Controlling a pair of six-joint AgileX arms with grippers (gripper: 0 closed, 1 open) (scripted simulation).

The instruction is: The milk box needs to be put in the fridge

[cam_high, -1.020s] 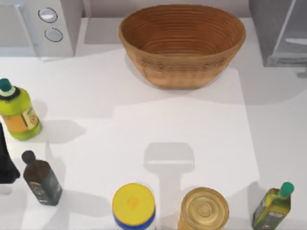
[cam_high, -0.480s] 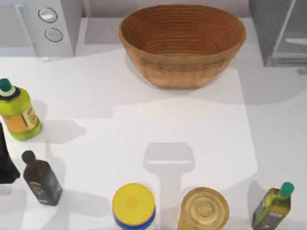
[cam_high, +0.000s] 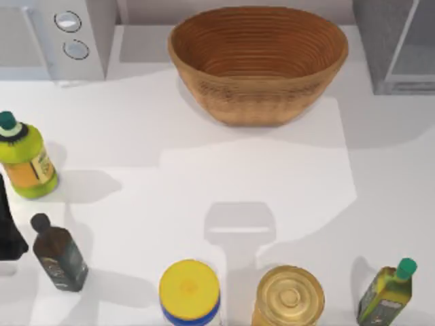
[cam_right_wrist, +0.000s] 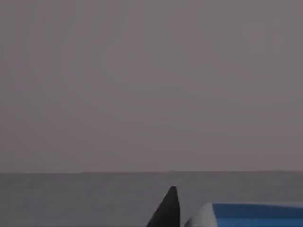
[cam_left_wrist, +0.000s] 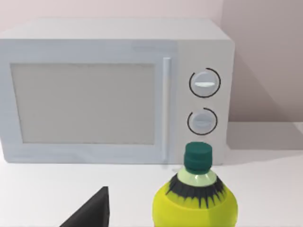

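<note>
Now the milk box is sitting inside the fridge, judging by the right wrist view.

Compared with a moment ago, the pale streak behind the fridge (cam_high: 394,47) door panel, at the upper right of the top view, is gone, and the shadow edge on the tabletop (cam_high: 204,170) at lower right is shifting. This suggests the right arm is reaching deeper, so the placing looks nearly done. The right wrist view is adding what the top view is missing: the right claw (cam_right_wrist: 170,212), with one dark finger showing, and the blue-and-white milk box (cam_right_wrist: 246,215) just beside it against plain grey walls. I cannot tell whether that claw is pinching the box or spread. The left claw (cam_high: 8,224) is idling at the left edge, facing a microwave (cam_left_wrist: 113,90) and a yellow bottle (cam_left_wrist: 195,203); I cannot tell its state either.
</note>
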